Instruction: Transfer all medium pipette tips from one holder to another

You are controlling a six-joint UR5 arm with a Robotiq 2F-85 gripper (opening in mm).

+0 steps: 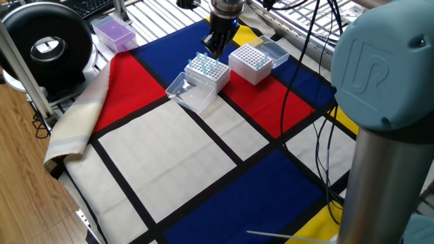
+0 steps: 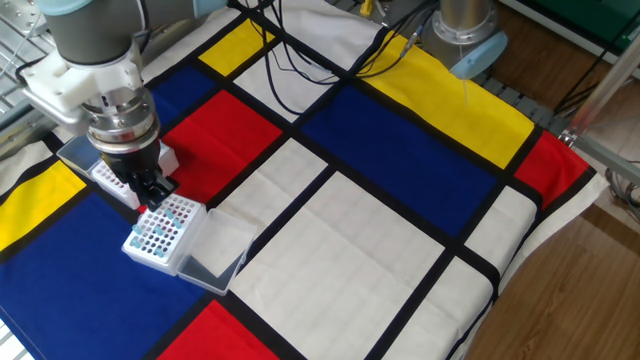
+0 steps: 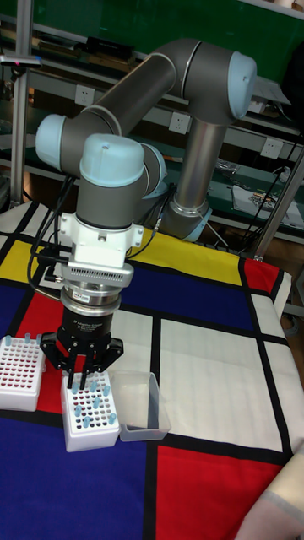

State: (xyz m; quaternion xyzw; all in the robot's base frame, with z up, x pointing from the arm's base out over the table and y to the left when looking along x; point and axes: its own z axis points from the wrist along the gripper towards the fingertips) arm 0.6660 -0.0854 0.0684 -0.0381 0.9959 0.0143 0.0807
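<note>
The tips (image 3: 89,405) stand upright in the nearer box (image 3: 91,418), beside the other box (image 3: 21,373). The tool (image 3: 84,381) hangs over them; whether it grips one, I cannot tell. They look light, thin and slippery, best pinched at the wide top.

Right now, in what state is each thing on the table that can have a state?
Gripper: poised over the tip box, open or shut unclear.
Box with blue tips: lid open, part filled.
Blue tips: upright in their holes.
Second white box: lid open, a few tips at most.
Purple box: closed.
</note>
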